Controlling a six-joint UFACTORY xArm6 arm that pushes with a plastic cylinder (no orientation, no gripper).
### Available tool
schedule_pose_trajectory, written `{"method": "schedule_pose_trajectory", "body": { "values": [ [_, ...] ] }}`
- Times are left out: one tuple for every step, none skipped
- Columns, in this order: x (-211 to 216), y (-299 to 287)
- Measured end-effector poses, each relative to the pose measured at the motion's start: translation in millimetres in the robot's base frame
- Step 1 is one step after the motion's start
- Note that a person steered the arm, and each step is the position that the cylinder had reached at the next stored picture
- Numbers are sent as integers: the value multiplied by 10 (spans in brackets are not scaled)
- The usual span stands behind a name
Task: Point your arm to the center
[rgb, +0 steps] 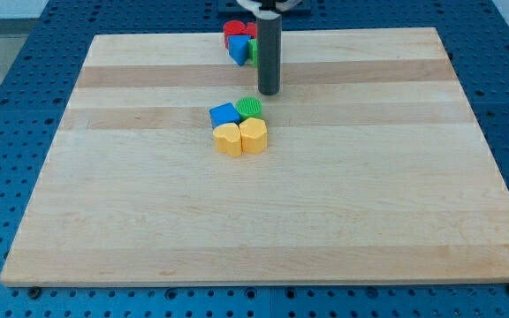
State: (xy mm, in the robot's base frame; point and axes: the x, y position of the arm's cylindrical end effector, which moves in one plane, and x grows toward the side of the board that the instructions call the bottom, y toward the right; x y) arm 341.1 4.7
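Observation:
My rod comes down from the view's top and its tip (268, 92) rests on the wooden board (263, 221), just above and to the right of a tight cluster of blocks. That cluster holds a blue cube (224, 114), a green round block (250, 107), a yellow heart-like block (228, 140) and a yellow hexagon-like block (254, 136). A second cluster lies near the board's top edge, left of the rod: a red round block (235, 31), a blue block (239, 50) and a green block (252, 51) partly hidden by the rod.
The board lies on a blue perforated table (25, 88) that shows along all four sides.

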Motion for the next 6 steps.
{"method": "schedule_pose_trajectory", "body": {
  "values": [
    [6,565],
    [244,868],
    [704,586],
    [1147,499],
    [1251,243],
    [1241,-357]
  ]
}}
